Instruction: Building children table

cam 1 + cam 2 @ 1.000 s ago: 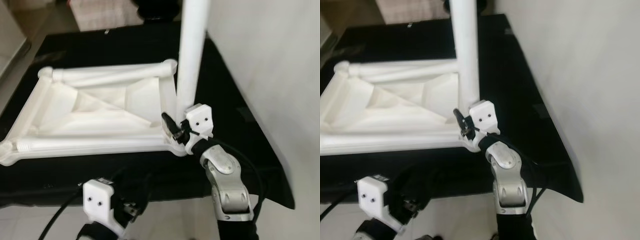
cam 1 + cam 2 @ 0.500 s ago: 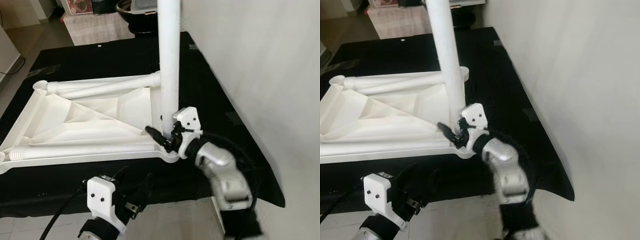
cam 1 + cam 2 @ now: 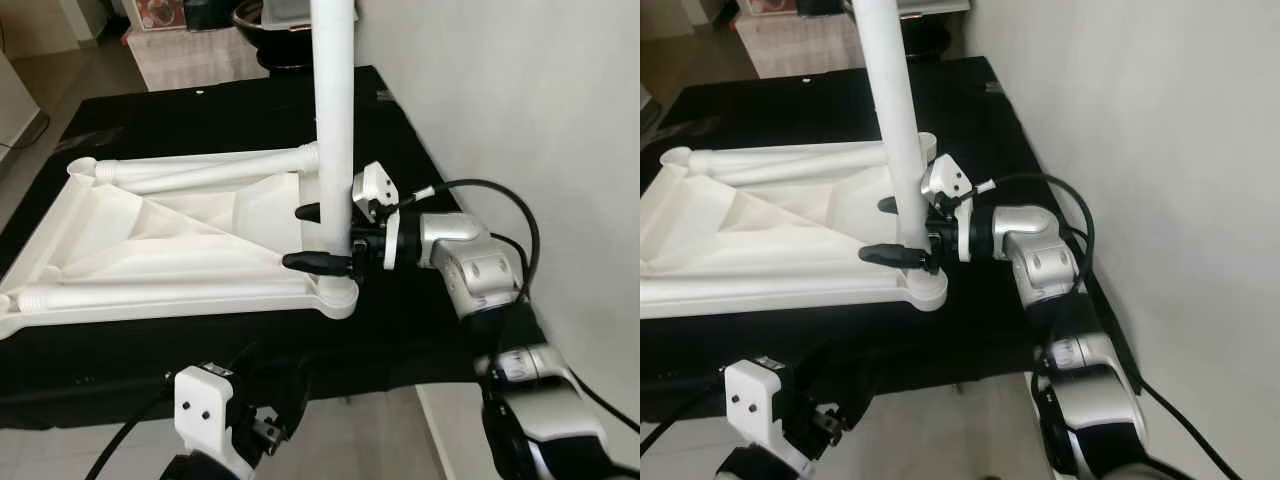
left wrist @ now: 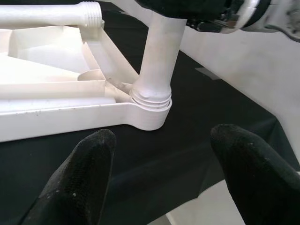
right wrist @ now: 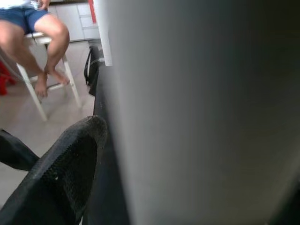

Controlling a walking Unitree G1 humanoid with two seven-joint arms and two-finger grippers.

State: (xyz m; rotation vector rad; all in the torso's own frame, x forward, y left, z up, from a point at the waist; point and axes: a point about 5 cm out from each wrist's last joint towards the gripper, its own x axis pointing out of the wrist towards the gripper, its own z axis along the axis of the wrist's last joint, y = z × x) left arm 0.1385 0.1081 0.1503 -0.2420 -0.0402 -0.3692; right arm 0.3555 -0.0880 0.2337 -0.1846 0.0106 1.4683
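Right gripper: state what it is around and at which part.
The right gripper has its open fingers around the upright white table leg low down, just above its socket in the upturned tabletop. The left gripper holds nothing.

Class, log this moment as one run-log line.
right gripper: around upright leg | left gripper: open, idle | tabletop: upside down on black cloth
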